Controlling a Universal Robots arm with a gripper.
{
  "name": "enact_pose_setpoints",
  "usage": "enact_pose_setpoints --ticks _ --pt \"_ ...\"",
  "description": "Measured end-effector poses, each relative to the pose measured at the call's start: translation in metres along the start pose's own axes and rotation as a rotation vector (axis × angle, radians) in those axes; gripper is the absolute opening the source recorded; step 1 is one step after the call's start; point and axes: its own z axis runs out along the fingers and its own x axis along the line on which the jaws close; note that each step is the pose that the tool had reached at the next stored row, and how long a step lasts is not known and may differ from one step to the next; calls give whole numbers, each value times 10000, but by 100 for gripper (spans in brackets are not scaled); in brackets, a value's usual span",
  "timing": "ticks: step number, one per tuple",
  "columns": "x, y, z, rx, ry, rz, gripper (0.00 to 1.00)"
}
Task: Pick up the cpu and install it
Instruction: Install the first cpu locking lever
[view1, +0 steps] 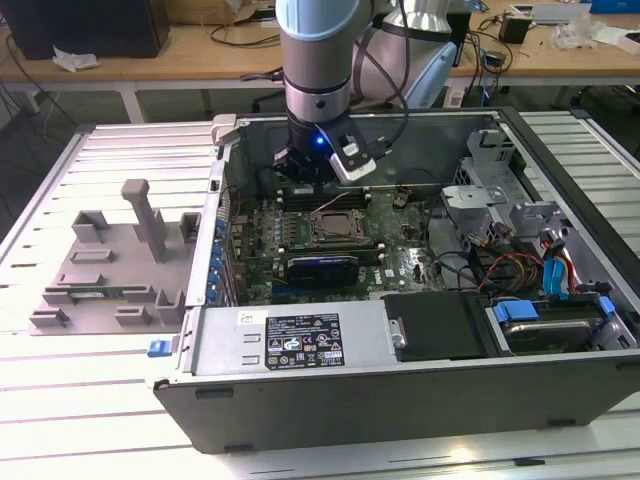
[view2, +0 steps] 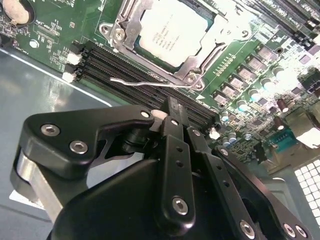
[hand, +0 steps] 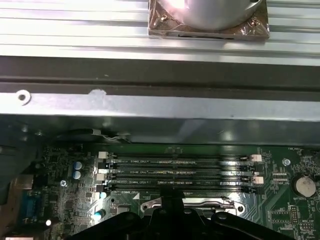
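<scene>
The cpu, a flat square chip with a silver-grey top, lies inside the metal-rimmed socket frame on the green motherboard. A thin wire lever slants out from the socket's corner over the memory slots. My gripper hangs over the memory slots just beside the socket, fingers together with nothing between them. In the exterior view the gripper is low inside the open computer case, just behind the socket. The first wrist view shows the gripper's dark body above the socket's rim.
Black memory slots run beside the socket. The case's back wall rises close behind them. A grey parts fixture stands at the exterior view's left. A drive cage with coloured cables fills the case's right side.
</scene>
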Motion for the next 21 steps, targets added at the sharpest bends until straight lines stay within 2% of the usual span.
enact_pose_setpoints --ticks 1,4,9,13,19,21 --pt "-7 0 5 1 -5 22 11" --pt "-91 -6 27 4 -39 166 11" --pt "-148 -16 76 10 -71 315 11" --pt "-182 -35 156 25 -202 892 11" --pt "-214 -27 190 41 -336 1477 11" --pt "-215 -15 197 60 -355 1554 11"
